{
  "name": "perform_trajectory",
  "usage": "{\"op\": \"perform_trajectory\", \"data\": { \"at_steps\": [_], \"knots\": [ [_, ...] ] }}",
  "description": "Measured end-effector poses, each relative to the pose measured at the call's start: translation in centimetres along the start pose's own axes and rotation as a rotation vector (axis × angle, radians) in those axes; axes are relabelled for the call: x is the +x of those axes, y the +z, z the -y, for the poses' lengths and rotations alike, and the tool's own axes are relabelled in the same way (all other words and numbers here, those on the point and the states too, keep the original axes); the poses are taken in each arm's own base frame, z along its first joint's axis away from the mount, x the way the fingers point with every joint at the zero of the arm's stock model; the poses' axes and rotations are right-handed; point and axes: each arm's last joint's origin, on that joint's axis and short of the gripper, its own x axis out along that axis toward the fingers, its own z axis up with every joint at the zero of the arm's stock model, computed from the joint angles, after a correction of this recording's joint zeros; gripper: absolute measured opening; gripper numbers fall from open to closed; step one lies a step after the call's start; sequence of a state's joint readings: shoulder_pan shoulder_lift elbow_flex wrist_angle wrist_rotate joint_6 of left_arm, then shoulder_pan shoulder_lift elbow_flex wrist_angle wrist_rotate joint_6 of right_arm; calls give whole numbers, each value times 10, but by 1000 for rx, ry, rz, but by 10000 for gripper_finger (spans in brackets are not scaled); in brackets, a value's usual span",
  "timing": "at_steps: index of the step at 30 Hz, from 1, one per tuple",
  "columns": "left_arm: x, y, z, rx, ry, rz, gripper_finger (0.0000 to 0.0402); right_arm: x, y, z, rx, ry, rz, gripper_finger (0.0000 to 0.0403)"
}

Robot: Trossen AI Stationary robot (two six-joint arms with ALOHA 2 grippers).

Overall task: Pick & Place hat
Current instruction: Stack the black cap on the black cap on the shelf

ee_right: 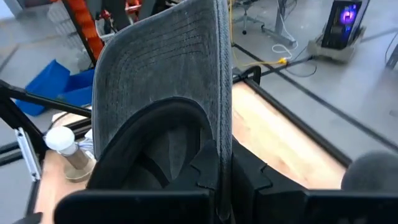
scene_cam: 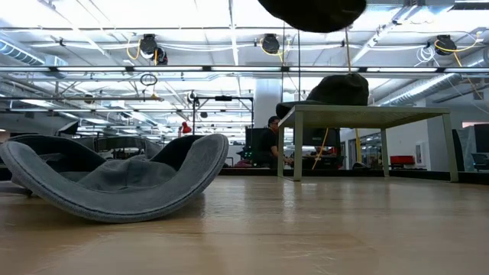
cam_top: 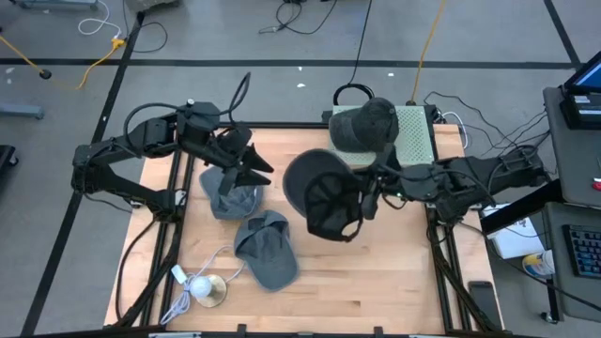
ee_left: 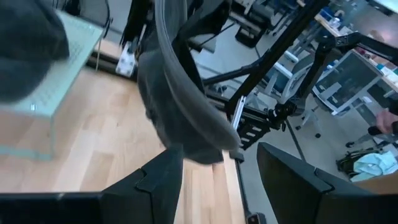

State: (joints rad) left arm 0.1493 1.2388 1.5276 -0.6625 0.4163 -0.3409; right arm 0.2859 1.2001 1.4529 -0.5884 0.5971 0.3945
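My right gripper [cam_top: 364,199] [ee_right: 219,180] is shut on a dark cap [cam_top: 322,192], held high over the table's middle; only the cap's underside [scene_cam: 313,11] shows in the low view. My left gripper [cam_top: 250,165] [ee_left: 217,180] is open above a crumpled grey hat [cam_top: 228,194] at the far left and touches nothing. The dark cap [ee_left: 180,106] hangs ahead of it. A second grey cap [cam_top: 266,247] [scene_cam: 114,183] lies upside down on the wood. Another dark hat [cam_top: 368,124] [scene_cam: 340,88] sits on a green-topped stand [cam_top: 413,141]. My right gripper pinches the dark cap between its two fingers at the rim where the stitched brim [ee_right: 214,134] meets the crown. It comes level from the table's right. The cap is lifted clear of the table, its brim [ee_right: 180,68] standing up past the fingers.
A small gold lamp [cam_top: 211,291] with a white bulb and cord [cam_top: 178,274] sits at the near left corner. The stand's legs [scene_cam: 294,149] rise at the far edge. Bare wood [cam_top: 376,272] stretches over the near right. Cables and a desk lie beyond the table.
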Motion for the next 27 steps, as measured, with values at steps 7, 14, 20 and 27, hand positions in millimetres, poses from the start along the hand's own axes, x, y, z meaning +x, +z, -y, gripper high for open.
{"op": "perform_trajectory", "data": {
  "at_steps": [7, 14, 20, 27],
  "knots": [
    [0, 6, 2, 29, -21, 61, 212, 21, 11, -9, -59, 15, -24, 7],
    [0, 8, 0, -49, 49, 103, 212, 36, 8, -17, -61, 45, -46, 7],
    [5, 5, -3, -114, 65, 71, 212, 37, 8, -18, -55, 52, -43, 7],
    [22, 2, -9, -138, 69, 16, 212, 37, 8, -18, -54, 53, -41, 7]
  ]
}}
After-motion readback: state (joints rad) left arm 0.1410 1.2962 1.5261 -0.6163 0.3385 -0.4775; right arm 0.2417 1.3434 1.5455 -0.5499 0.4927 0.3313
